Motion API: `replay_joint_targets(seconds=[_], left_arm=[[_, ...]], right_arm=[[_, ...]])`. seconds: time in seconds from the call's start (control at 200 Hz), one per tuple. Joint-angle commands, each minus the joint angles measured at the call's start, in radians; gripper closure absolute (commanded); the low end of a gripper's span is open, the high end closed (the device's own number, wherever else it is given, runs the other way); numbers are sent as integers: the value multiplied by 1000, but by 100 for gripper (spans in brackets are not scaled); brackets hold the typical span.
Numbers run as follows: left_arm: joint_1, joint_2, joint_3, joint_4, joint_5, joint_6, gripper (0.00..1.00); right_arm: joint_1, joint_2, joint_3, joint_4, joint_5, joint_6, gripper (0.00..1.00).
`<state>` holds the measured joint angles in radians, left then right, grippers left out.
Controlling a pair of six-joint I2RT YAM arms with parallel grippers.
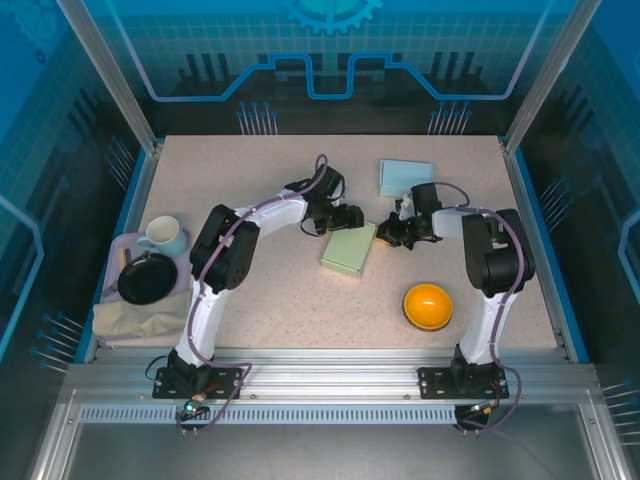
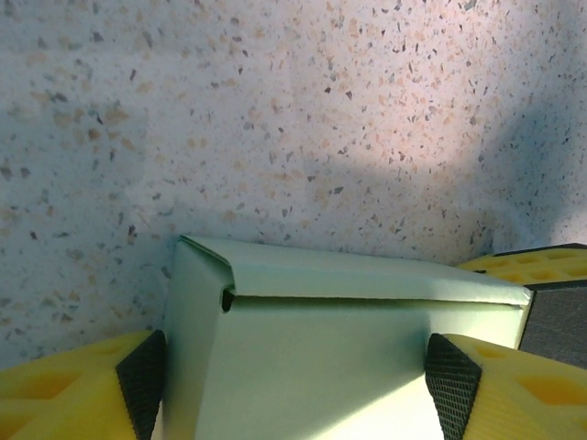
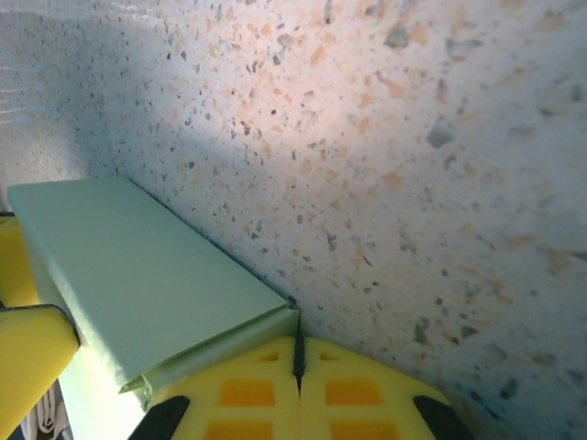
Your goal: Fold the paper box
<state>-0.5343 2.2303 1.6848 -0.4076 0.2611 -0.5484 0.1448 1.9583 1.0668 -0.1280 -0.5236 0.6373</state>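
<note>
Paper box (image 1: 349, 249): pale green, rectangular, shallow, closed. Lies flat on broad face near centre of surface. Long axis runs from near edge to far edge, slightly skewed. End flap (image 2: 367, 275) folded over, small gap at one corner.

paper box (image 1: 349, 249) pale green | table (image 1: 300, 300) speckled beige | bowl (image 1: 428, 306) orange

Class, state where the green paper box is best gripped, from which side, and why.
Probably across its narrow width, on the long side walls, from above: the box lies flat on the table, thin, with room along both long sides.
</note>
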Motion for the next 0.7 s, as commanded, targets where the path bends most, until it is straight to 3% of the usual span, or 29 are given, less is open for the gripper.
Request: replay_joint_targets(seconds=[0.0, 0.245, 0.385, 0.695], left_arm=[[23, -88, -32, 4, 84, -43, 22], [94, -234, -178, 9, -37, -35, 19], [90, -327, -330, 75, 2, -57, 19], [26, -393, -543, 210, 49, -121, 20]], right_arm=[[-12, -50, -41, -21, 15, 15, 100], [-42, -162, -61, -165, 102, -23, 100], [-29, -240, -115, -215, 119, -16, 100], [163, -349, -225, -227, 199, 87, 100]])
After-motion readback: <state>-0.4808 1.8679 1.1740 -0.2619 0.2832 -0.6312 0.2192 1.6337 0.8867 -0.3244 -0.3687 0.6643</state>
